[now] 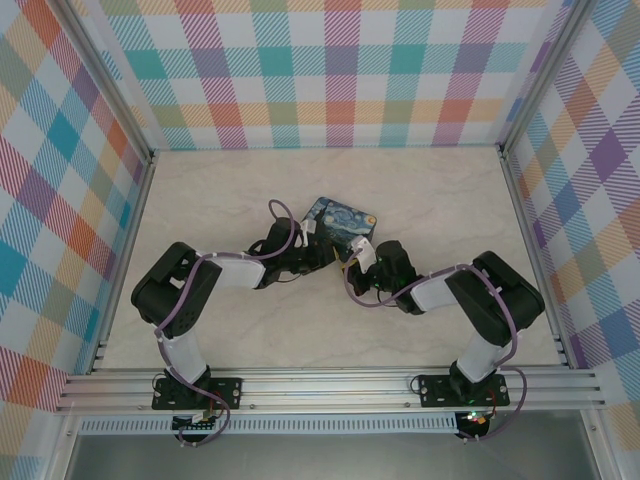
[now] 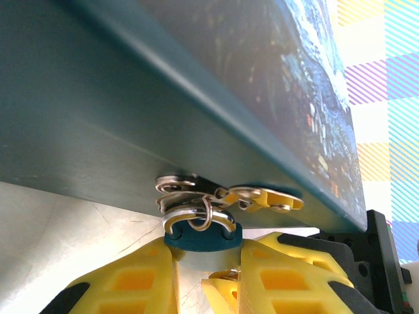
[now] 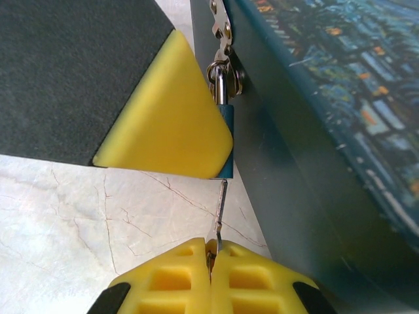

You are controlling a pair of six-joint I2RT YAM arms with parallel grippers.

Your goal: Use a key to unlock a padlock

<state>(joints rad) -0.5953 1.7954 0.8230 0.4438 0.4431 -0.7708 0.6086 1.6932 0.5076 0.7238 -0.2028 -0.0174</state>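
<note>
Two robot arms meet at a dark blue tin (image 1: 342, 222) with a starry painted lid, resting mid-table (image 1: 230, 185) inside plaid-patterned walls. The left claw (image 1: 318, 249) and right claw (image 1: 354, 258) sit close together at the tin's near side.

Left wrist view: the left claw (image 2: 204, 252) is clamped on the blue body of the padlock (image 2: 201, 237), one yellow finger on each side. The silver shackle (image 2: 198, 217) passes through the metal hasp (image 2: 226, 195) on the tin's side wall (image 2: 118, 124).

Right wrist view: the right claw (image 3: 211, 260) is pinched closed on the key (image 3: 221, 212), a thin grey sliver pointing up at the underside of the padlock (image 3: 227, 134). Whether the tip has entered the keyhole cannot be told. A yellow finger (image 3: 170, 118) of the left claw covers one side of the padlock.
</note>
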